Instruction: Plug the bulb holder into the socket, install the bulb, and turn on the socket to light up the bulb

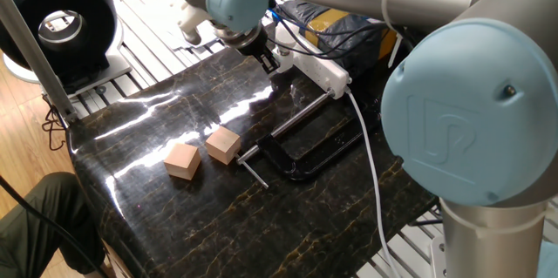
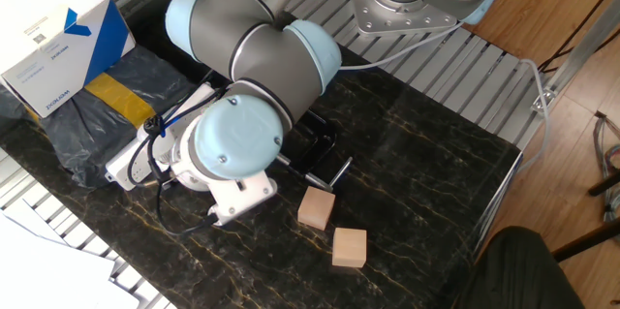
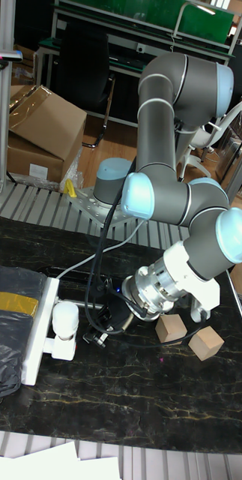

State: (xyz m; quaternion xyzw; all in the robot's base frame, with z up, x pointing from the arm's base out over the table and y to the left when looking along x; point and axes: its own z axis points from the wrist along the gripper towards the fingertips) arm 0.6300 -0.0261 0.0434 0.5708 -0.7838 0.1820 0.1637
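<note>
The arm's bulky grey joints fill much of both table cameras and hide part of the work area. On the dark marble surface (image 1: pixel 174 217) two wooden cubes (image 1: pixel 182 161) sit just beside each other, and near them lies a black clamp (image 1: pixel 305 152) with its steel bar. A black bag with a yellow stripe (image 3: pixel 8 330) lies against the far side of the socket (image 3: pixel 40 328).

In the tall view the socket lies flat with its long axis running away from the camera. The bulb holder (image 3: pixel 58 347) sticks out sideways from its edge, and the bulb (image 3: pixel 66 316) stands upright on it, globe on top. The gripper (image 3: pixel 100 334) points at this pair, just beside it. Its dark fingers (image 1: pixel 269 60) are closed.
</note>
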